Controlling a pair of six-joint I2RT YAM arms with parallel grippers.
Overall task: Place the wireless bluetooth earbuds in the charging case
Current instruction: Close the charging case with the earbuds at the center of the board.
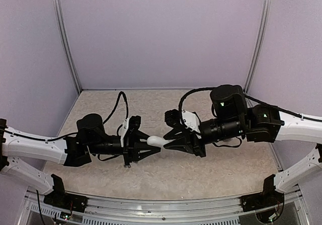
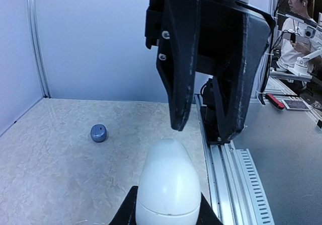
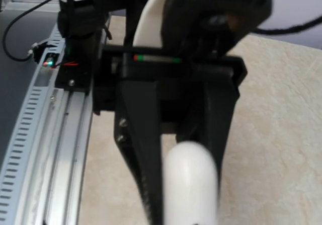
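White charging case (image 2: 168, 184) sits pinched in our left gripper (image 2: 167, 209), nose pointing out. Our right gripper (image 2: 202, 133) faces it, fingers spread, tips right by the case. Maybe touching, hard to say. One dark rounded object lies on the table (image 2: 45, 184), well apart.

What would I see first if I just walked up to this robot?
First, two black grippers meeting nose to nose over the middle of the table. The left gripper clamps a white egg-shaped charging case, and the open right gripper hangs at its tip. A small blue-grey rounded object lies on the table nearby.
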